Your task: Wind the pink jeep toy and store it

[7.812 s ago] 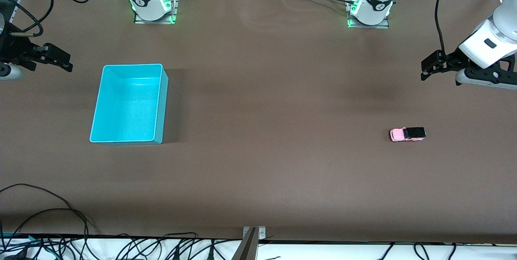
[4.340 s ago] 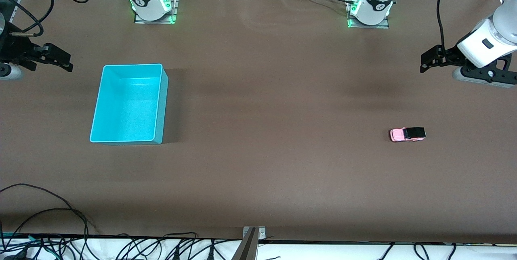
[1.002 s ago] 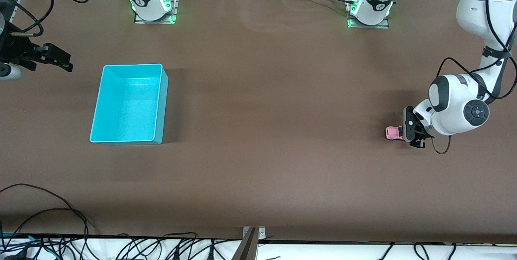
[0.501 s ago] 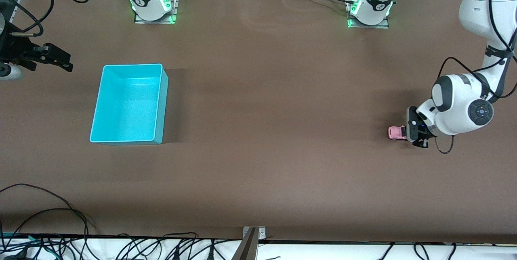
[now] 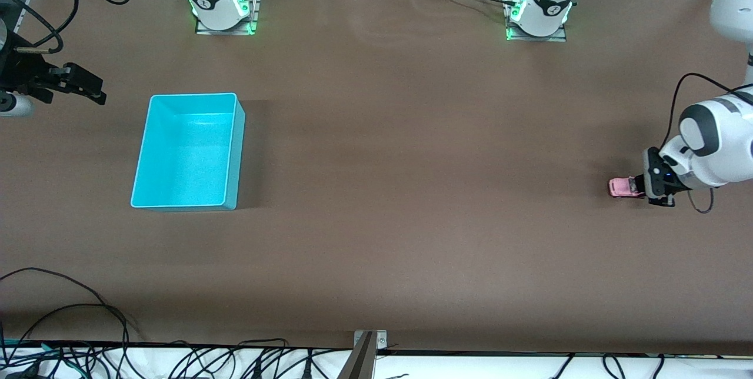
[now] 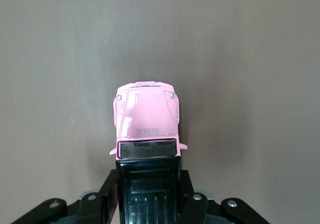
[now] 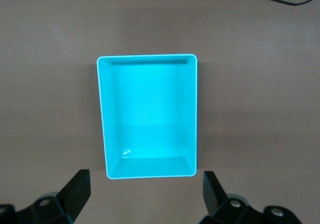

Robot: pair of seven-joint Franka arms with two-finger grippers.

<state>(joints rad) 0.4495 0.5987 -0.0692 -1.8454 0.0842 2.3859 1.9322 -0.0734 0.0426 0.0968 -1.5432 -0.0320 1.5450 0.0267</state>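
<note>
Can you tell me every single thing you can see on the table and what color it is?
pink jeep toy: one, light pink with a black roof, on the table at the left arm's end, its rear pinched in the left claw.
bin: one, cyan, nothing in it, on the table toward the right arm's end.
table: one, brown, under everything.
cables: several, black, along the table edge nearest the front camera.
left claw: one, black on a white arm, down at the table, shut on the jeep's rear.
right claw: one, black, open, waiting in the air at the right arm's end of the table, next to the bin.
</note>
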